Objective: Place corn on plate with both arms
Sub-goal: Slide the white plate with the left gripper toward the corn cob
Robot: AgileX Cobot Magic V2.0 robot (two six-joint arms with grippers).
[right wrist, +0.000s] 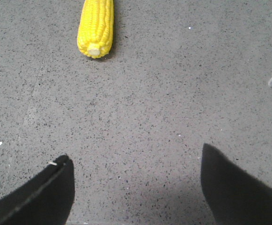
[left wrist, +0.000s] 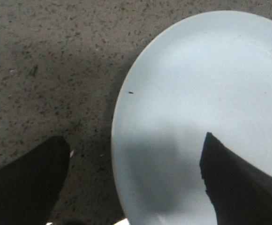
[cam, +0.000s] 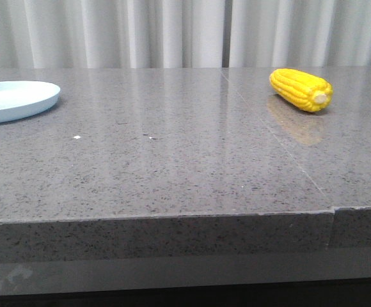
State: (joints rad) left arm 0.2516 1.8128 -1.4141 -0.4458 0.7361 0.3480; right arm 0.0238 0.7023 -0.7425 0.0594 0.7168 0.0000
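Note:
The yellow corn lies on the grey table at the back right, its pale stub end toward the front. It also shows in the right wrist view, well beyond my right gripper, which is open and empty over bare table. The pale blue-white plate sits at the far left, partly cut off by the frame. In the left wrist view my left gripper is open and empty above the plate's rim, one finger over the plate, the other over the table. Neither gripper shows in the front view.
The grey speckled table has a seam running from the back to the front edge on the right. White curtains hang behind it. A few small white specks lie on the surface.

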